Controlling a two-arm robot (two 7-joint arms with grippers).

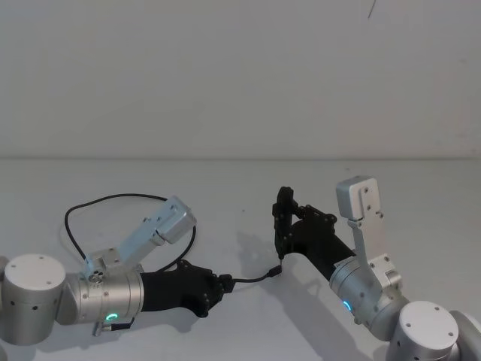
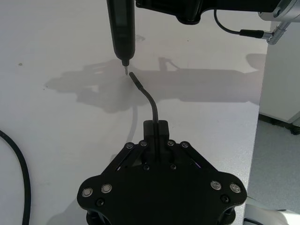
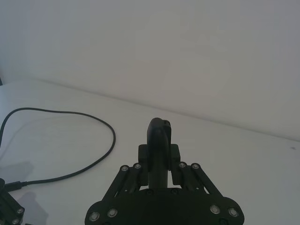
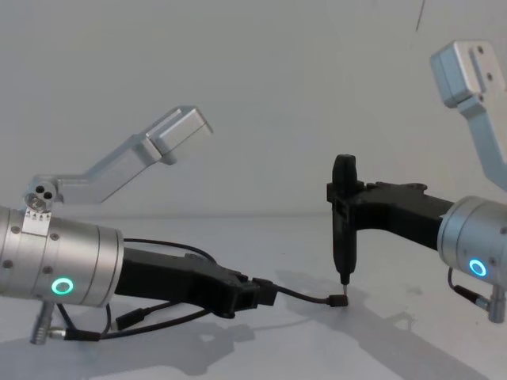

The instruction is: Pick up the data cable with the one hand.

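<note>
On the white table point(image 1: 421, 195), the left gripper point(image 4: 265, 294) is clamping the data cable point(image 1: 113, 199) just behind its small plug point(image 4: 337, 301); the slack is looping behind. The cable looks light, limp; gripping near the plug suits it.

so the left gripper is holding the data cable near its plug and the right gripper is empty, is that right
Not quite. The left gripper does hold the data cable near its plug, but the right gripper is shut on a pen-shaped tool; the chest view shows it pointing down.
</note>
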